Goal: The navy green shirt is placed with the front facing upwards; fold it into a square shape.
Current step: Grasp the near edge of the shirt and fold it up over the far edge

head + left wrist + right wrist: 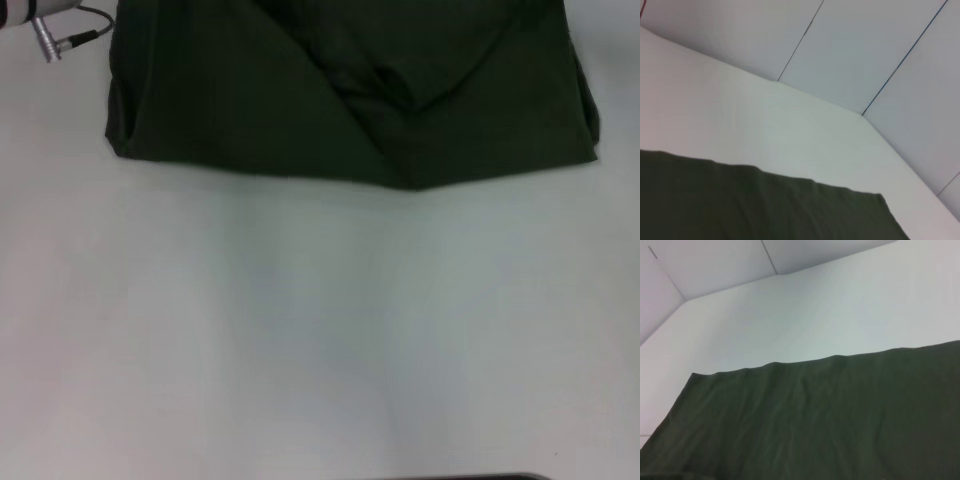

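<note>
shirt (pixel 250 110) is lying flat at the far edge of the table (pixel 300 330), plain green side showing, its flaps overlapping in a v and its long axis running across the robot. only a bit of the left arm (pixel 45 25) is showing just beside its left corner, so that arm is looking nearer. neither gripper is showing, so i cannot tell if they are open or closed.

You see the navy green shirt (pixel 765 207) lying flat on the white table (pixel 765 125), its plain green cloth ending in a straight edge and one corner. Beyond the table's far edge stand pale wall panels (pixel 855 50) with thin seams.
</note>
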Robot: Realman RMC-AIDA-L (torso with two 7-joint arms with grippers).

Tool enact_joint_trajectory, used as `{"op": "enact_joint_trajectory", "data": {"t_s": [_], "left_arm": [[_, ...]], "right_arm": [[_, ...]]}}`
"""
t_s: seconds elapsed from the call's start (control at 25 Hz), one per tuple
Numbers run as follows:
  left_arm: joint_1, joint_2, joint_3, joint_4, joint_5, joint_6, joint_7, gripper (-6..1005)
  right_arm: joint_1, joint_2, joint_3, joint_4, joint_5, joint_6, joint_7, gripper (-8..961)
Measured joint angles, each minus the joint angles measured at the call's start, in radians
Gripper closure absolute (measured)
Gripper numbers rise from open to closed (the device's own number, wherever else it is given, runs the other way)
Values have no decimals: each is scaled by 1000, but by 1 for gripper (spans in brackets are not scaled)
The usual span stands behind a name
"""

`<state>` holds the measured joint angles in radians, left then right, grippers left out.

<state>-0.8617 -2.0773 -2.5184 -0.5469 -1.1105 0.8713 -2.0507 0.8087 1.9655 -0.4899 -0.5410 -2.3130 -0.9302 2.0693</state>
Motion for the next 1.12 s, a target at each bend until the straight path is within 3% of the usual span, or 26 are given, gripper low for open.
{"op": "enact_joint_trajectory", "data": {"t_s": [0.32,0.72,1.12], "left_arm": [[0,3,1,3,-8,-12,10,965],[9,-8,1,25,-4,-38,33,963],[26,-43,1,23,-8,-77,49,931]], "right_arm": [[2,-9,1,9,0,4,4,923],[-1,6,1,25,0,17,-7,923],[-6,24,1,27,0,39,-9,922]]}}
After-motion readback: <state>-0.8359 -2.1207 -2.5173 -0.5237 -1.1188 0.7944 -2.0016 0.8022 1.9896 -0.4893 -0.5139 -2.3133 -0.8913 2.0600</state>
